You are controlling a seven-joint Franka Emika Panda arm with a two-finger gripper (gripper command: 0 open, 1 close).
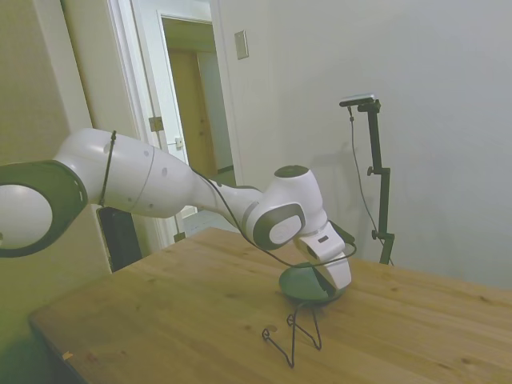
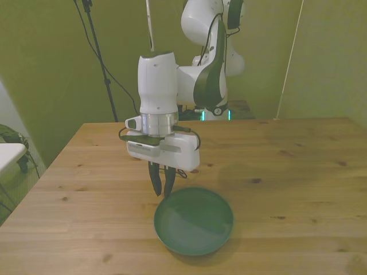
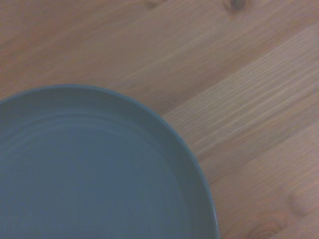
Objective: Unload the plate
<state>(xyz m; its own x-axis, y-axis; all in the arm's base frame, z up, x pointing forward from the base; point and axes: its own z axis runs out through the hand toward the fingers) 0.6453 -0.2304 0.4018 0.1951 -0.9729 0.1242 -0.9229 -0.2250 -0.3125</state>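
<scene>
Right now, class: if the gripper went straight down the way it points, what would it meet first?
Probably the far rim of the green plate. The gripper points down right at that edge, though depth is unclear, so it might touch the wooden table just beside it.

My arm [image 1: 152,188] reaches out low from the side view's left, bent at the elbow, with the wrist [image 2: 156,86] turned straight down. My gripper [image 2: 161,188] hangs below it, pointing at the surface. The two dark fingers [image 2: 153,177] sit close together, tips almost touching, with nothing visible between them.
</scene>
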